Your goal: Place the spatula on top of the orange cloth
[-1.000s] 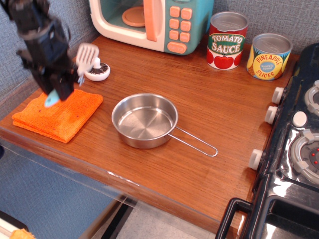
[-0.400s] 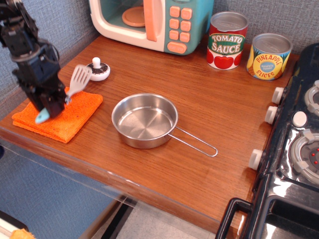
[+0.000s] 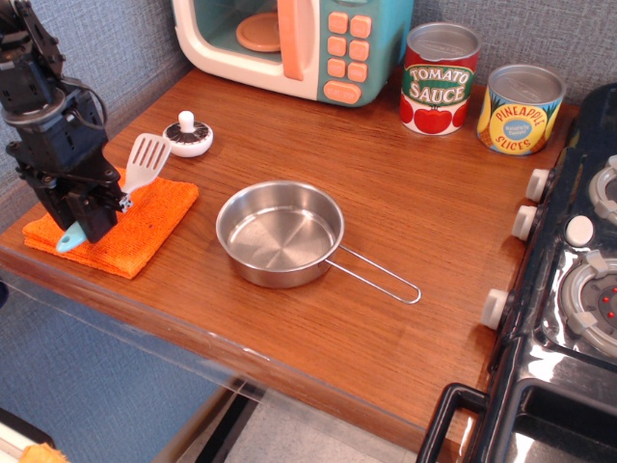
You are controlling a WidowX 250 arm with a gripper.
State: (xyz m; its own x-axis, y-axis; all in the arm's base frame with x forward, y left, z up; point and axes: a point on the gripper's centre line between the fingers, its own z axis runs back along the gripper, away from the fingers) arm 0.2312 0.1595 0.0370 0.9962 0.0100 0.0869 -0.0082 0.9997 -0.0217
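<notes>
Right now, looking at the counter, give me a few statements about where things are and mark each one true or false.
1. The gripper is over the orange cloth. True.
2. The spatula lies inside the steel pan. False: it is at the gripper, above the cloth, and the pan is empty.
3. The tomato sauce can stands left of the pineapple slices can. True.
4. The pan's wire handle points toward the toy microwave. False: it points toward the front right, away from it.
5. The orange cloth sits beside the stove knobs. False: it is at the counter's opposite, left end.
</notes>
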